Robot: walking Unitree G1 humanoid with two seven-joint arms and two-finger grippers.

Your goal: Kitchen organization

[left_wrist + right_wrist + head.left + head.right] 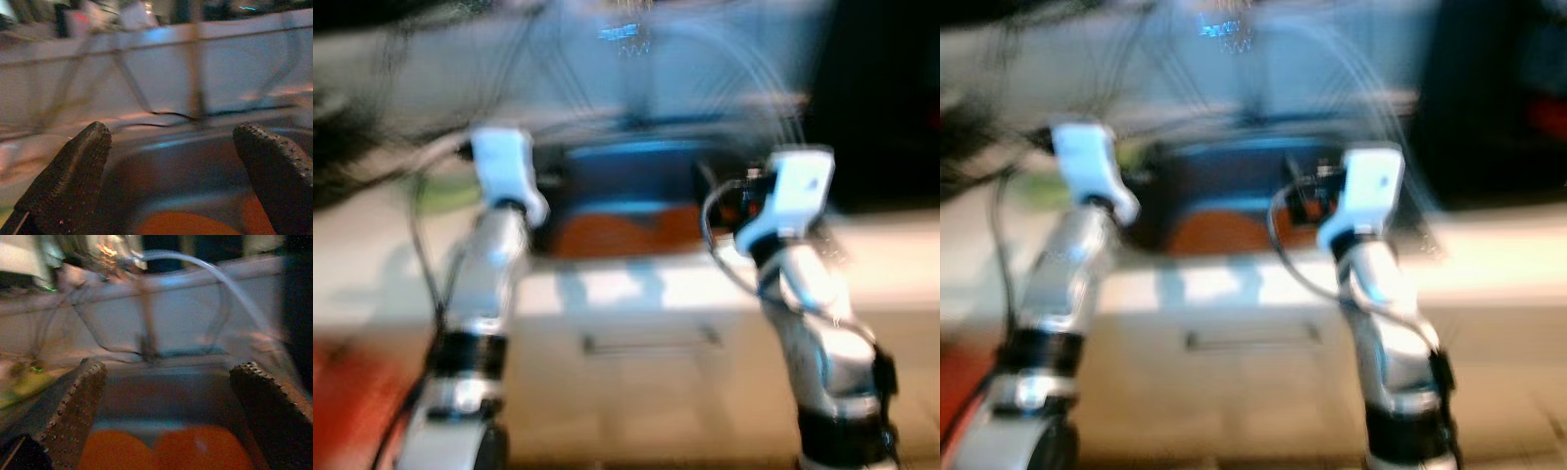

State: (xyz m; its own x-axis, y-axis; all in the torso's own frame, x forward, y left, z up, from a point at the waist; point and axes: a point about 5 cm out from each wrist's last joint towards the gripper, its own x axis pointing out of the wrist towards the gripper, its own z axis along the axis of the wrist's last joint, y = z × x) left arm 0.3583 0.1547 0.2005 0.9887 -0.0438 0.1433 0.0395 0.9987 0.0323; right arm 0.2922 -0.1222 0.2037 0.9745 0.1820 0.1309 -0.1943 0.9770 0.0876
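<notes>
Down in the sink [631,191], straight ahead of you, lies something orange [612,233], too blurred to name, spread side to side across the basin floor between your two arms. Your left gripper [178,186] and right gripper [168,416] both hang above the near rim with fingers spread wide and nothing held, the orange thing just ahead and below each. In the right wrist view it sits more squarely between the fingers, so that arm looks better placed.
</notes>
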